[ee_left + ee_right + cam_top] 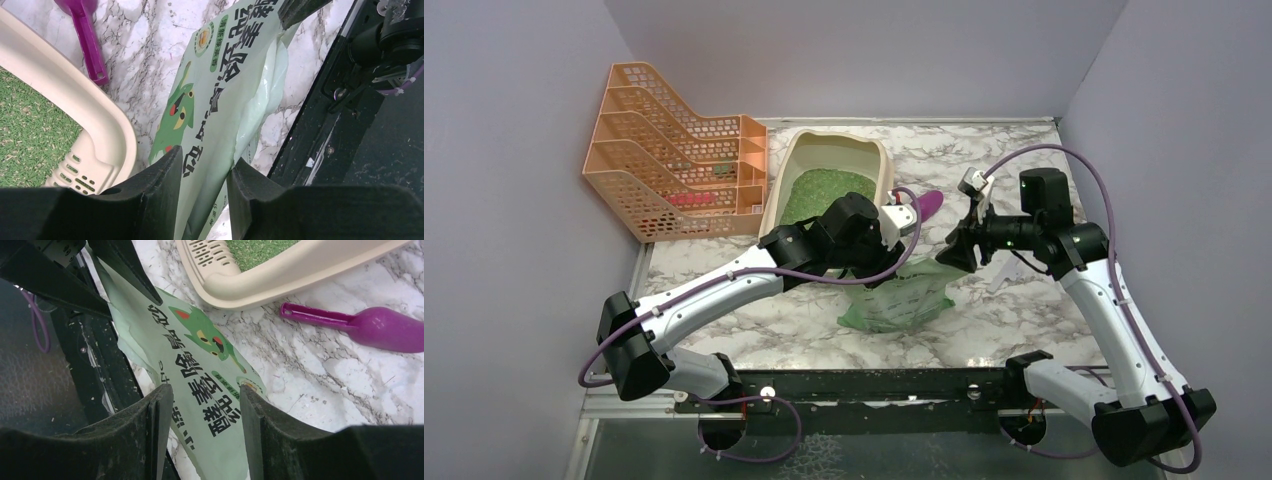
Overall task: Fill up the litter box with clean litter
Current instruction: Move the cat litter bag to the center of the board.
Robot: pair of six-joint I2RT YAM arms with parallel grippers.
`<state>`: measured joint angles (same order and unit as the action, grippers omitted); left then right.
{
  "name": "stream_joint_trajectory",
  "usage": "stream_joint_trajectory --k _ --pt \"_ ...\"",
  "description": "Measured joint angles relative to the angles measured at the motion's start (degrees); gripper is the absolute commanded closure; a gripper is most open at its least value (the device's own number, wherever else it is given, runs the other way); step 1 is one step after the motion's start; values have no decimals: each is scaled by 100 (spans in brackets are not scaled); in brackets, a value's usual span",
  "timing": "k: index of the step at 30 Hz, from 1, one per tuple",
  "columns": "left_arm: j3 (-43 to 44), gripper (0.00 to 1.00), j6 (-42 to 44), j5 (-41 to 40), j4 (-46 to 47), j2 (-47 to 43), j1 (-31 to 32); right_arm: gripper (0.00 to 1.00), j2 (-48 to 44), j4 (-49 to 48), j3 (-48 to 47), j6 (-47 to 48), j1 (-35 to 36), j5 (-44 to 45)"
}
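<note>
The beige litter box (776, 190) stands at the back centre with green clean litter (819, 190) spread inside it. Its slotted lip (75, 175) shows in the left wrist view, its rim (300, 265) in the right wrist view. A pale green printed litter bag (899, 300) hangs over the marble in front of the box. It stretches between both grippers. My left gripper (205, 170) is shut on one end of the bag (220, 85), which fills its gap. My right gripper (205, 395) is part open at the other end (200, 355).
A magenta scoop (930, 203) lies on the marble just right of the box, close to both wrists. An orange mesh file rack (674, 160) stands at the back left against the wall. The black base rail (874, 385) runs along the near edge.
</note>
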<state>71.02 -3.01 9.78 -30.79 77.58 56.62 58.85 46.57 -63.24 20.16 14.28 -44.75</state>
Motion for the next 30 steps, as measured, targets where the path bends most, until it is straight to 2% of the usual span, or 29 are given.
stream_joint_trajectory --k 14,21,30 --pt "0 64 2 0 -33 0 0 41 111 26 9 42 0 -601" --pt "0 68 2 7 -35 0 0 50 247 -17 72 -24 0 -584" --pt "0 75 7 57 -59 0 -4 50 326 -144 72 -157 0 -616"
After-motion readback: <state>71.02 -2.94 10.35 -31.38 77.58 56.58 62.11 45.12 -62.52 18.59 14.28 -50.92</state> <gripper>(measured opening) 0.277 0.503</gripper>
